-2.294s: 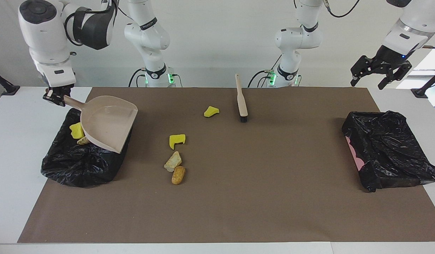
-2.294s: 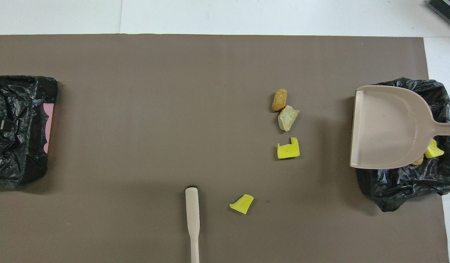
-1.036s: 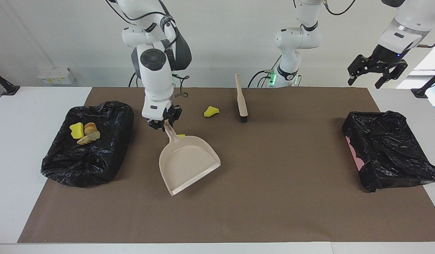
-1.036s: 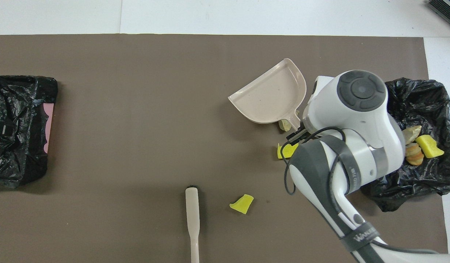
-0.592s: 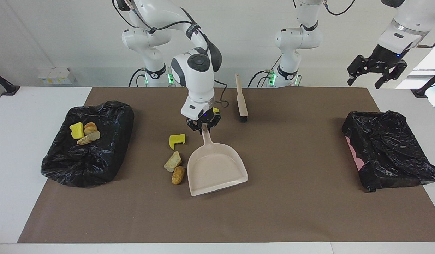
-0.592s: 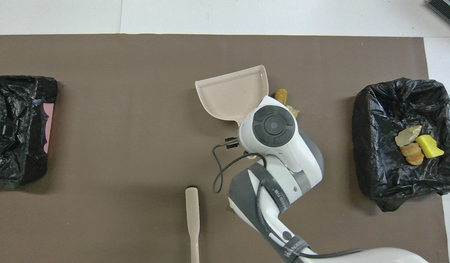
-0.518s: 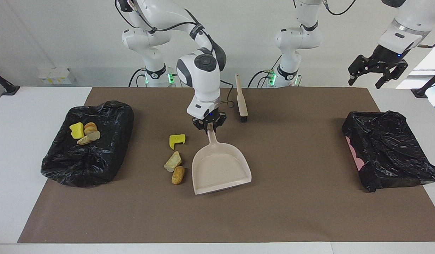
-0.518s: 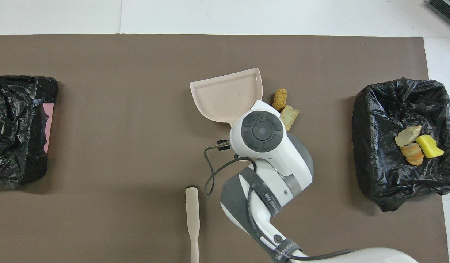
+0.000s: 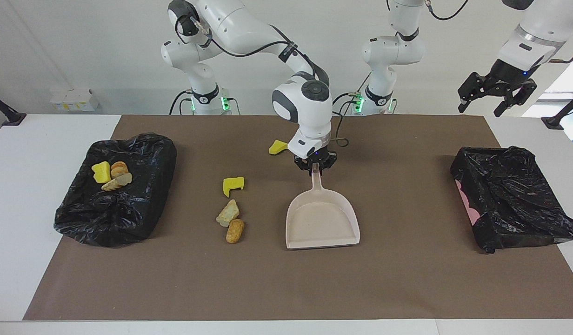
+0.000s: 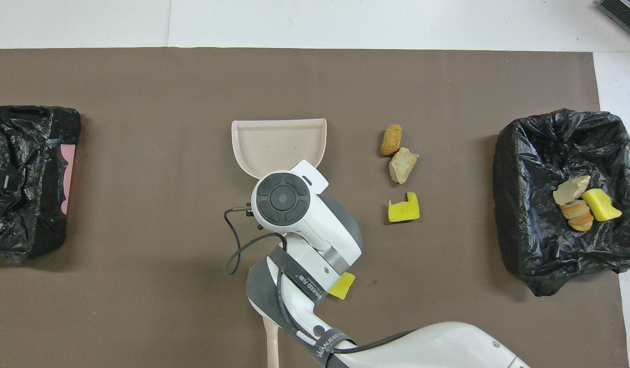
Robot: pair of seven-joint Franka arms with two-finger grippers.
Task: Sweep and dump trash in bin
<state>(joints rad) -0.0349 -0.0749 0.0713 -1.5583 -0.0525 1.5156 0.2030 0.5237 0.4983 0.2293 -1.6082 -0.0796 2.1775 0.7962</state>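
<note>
My right gripper (image 9: 316, 166) is shut on the handle of the beige dustpan (image 9: 323, 219), which sits low over the middle of the mat with its mouth pointing away from the robots. In the overhead view the wrist hides the gripper, and only the dustpan's tray (image 10: 279, 139) shows. Loose trash lies beside the pan toward the right arm's end: a yellow sponge chunk (image 9: 233, 185), a tan lump (image 9: 228, 212) and a golden-brown lump (image 9: 235, 231). A yellow wedge (image 9: 277, 147) lies nearer the robots. The black-bagged bin (image 9: 128, 204) holds several pieces (image 9: 110, 175). My left gripper (image 9: 493, 95) waits open, high over the left arm's end.
A second black-bagged bin (image 9: 509, 197) stands at the left arm's end of the brown mat (image 9: 407, 279). The brush is hidden by my right arm in the facing view. Only its handle (image 10: 270, 337) shows from overhead, near the robots.
My right gripper has carried the dustpan from over the bin at the right arm's end to the mat's middle, and squared its mouth away from the robots. The left arm stayed put.
</note>
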